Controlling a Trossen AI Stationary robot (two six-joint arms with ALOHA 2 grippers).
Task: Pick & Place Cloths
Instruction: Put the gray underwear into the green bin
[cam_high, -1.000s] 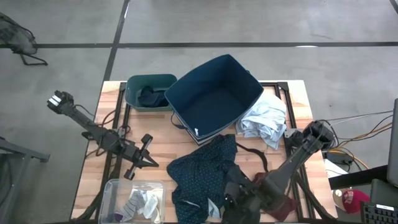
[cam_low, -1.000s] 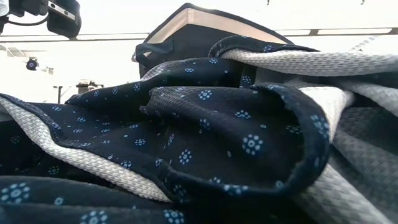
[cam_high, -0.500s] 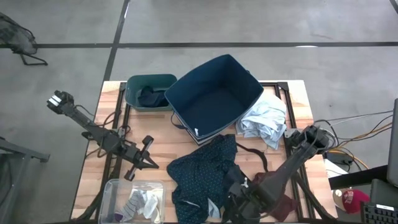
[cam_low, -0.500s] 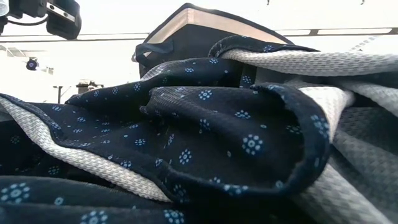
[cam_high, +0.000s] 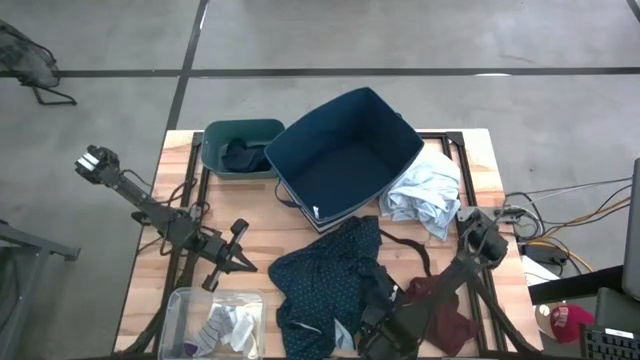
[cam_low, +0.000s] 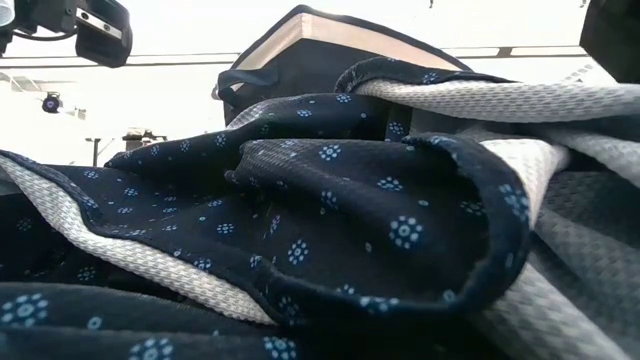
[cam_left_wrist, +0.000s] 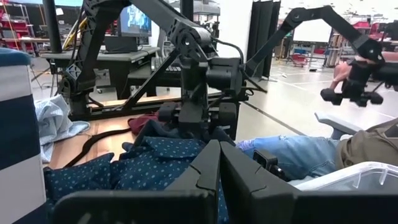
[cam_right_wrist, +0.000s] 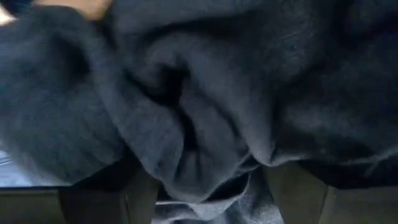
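Observation:
My right gripper (cam_high: 372, 318) is low over the cloths near the table's front edge, beside the navy white-dotted shirt (cam_high: 318, 282). It is open, and its fingers (cam_right_wrist: 93, 199) stand on either side of a bunched fold of dark cloth (cam_right_wrist: 205, 155). The maroon piece (cam_high: 447, 312) lies to its right. The pale blue-white shirt (cam_high: 427, 195) lies by the navy fabric box (cam_high: 345, 160). A black piece (cam_high: 240, 155) sits in a green bin. Small socks (cam_high: 225, 325) lie in a clear tub. My left gripper (cam_left_wrist: 219, 163) is shut and empty, waiting at the table's left (cam_high: 228, 258). My right gripper comes from above, pointing down, into the dark cloth. A bunched fold (cam_right_wrist: 199, 168) of several layers bulges up between its open fingers. The cloth lies slack on the table. I cannot tell whether the fingers touch it.
The thin dark hanger (cam_high: 405, 245) lies between the dotted shirt and the pale shirt. The green bin (cam_high: 215, 135) stands at the far left. The clear tub (cam_high: 180, 305) stands at the near left. A person in jeans (cam_left_wrist: 298, 152) sits at the table's near edge.
My right arm's elbow has swung toward the table's left and near edge. Its gripper has gone a little down and nearer over the cloths. The cloths have kept their places.

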